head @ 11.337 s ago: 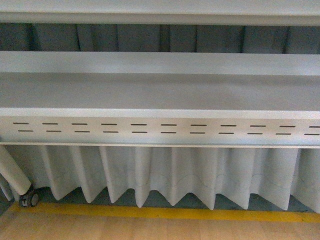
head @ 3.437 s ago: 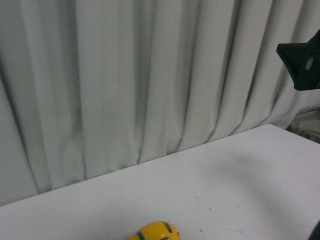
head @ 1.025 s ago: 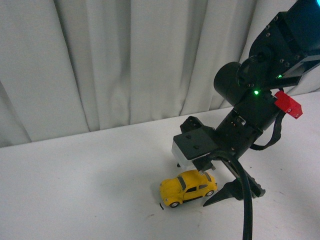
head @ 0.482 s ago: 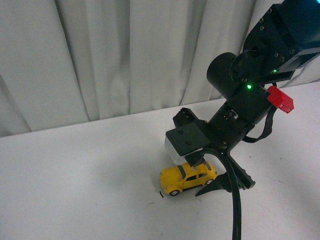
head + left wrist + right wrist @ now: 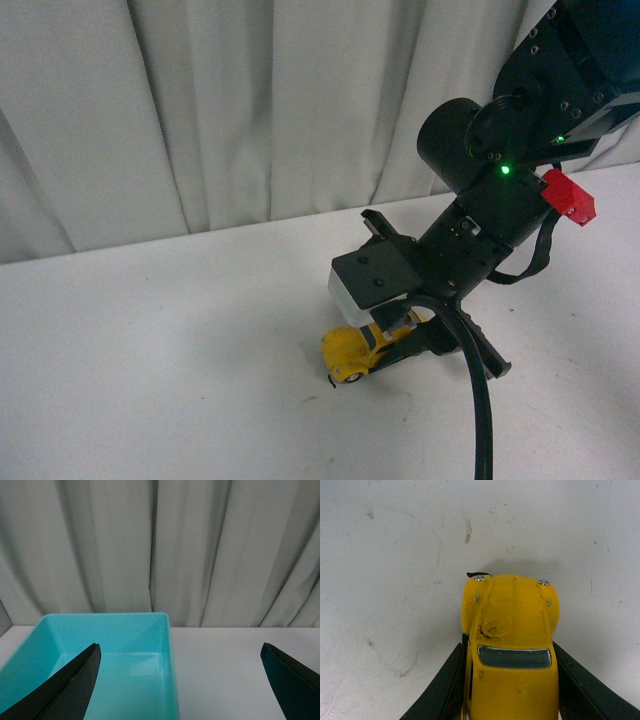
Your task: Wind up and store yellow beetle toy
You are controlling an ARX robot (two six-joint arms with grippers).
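The yellow beetle toy [image 5: 352, 350] stands on the white table [image 5: 150, 360], its rear half hidden under my right arm. My right gripper [image 5: 405, 342] is shut on the toy's sides. In the right wrist view the yellow beetle toy [image 5: 510, 645] fills the lower middle, nose pointing away, with the black fingers [image 5: 445, 680] pressed against both flanks and my right gripper [image 5: 509, 672] closed around it. My left gripper [image 5: 180, 652] is open, with nothing between its fingers, hovering over the right wall of a turquoise bin [image 5: 167, 650].
The turquoise bin is open-topped and nothing shows in it. Pleated grey curtains [image 5: 200, 110] hang behind the table. Scuff marks [image 5: 468, 530] dot the table top ahead of the toy. A black cable [image 5: 480, 410] trails from the right arm.
My right gripper has closed on the beetle toy's sides; half a second ago its fingers stood apart around the car. The toy now sits a little further under the arm.
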